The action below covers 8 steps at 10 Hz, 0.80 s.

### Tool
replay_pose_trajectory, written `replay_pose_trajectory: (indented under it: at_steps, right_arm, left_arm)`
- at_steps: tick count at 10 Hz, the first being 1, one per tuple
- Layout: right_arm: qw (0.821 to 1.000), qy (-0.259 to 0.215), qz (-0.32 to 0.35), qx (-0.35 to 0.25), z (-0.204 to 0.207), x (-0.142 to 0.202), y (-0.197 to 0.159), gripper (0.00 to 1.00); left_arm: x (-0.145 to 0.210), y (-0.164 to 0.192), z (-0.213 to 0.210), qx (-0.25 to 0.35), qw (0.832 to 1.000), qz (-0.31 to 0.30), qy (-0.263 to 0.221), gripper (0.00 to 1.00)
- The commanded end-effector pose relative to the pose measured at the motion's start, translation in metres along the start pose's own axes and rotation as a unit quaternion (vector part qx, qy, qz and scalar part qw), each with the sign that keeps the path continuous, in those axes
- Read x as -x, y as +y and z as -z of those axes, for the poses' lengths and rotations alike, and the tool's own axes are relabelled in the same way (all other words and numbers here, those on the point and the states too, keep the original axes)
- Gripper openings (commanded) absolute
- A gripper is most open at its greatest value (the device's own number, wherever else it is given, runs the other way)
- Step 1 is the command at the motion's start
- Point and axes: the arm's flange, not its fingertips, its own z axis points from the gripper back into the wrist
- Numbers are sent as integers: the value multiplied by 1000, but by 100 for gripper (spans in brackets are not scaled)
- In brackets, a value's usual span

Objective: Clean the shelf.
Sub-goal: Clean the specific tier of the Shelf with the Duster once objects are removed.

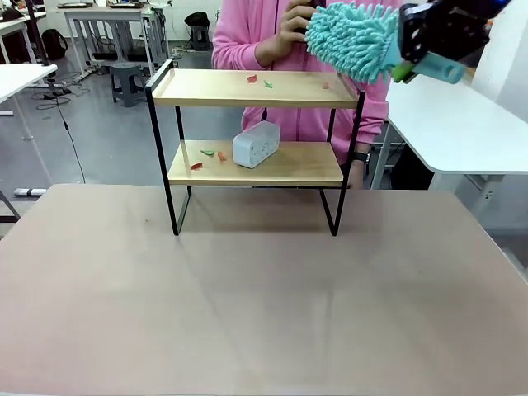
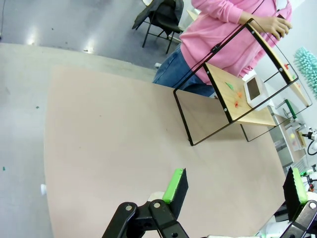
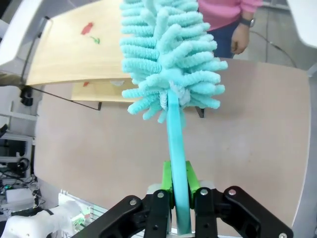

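Front view: two-tier light wooden shelf on a thin black frame (image 1: 206,87) stands at the brown worktop's (image 1: 264,297) far side.
Left claw (image 2: 237,191) gapes wide; red and green scraps (image 1: 252,79) dot both boards, a white box (image 1: 256,144) on the lower; right claw (image 1: 407,71) clamps a fluffy teal duster (image 1: 351,37) up by the shelf's right end.

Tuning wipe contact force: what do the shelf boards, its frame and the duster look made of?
Shelf boards: light wood or wood-look laminate, matte, faint grain. Frame: thin black bars, probably painted metal. Duster: teal chenille-type microfibre, fluffy fingers; its handle looks smooth teal plastic.
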Motion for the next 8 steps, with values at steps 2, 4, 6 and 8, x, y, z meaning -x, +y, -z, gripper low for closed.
replay_pose_trajectory:
  at_steps: [2, 4, 6, 8]
  right_arm:
    - [1000, 2, 26, 17, 21, -4, 20, 0]
    - [999, -7, 37, 26, 31, 5, 18, 0]
    - [999, -7, 38, 22, 41, 12, 17, 0]
    - [999, 4, 37, 1, 49, 14, 20, 0]
  left_arm:
    - [0, 0, 2, 8, 1000, 12, -9, 100]
    - [0, 0, 2, 8, 1000, 12, -9, 100]
    - [0, 0, 2, 8, 1000, 12, -9, 100]
    - [0, 0, 2, 8, 1000, 12, -9, 100]
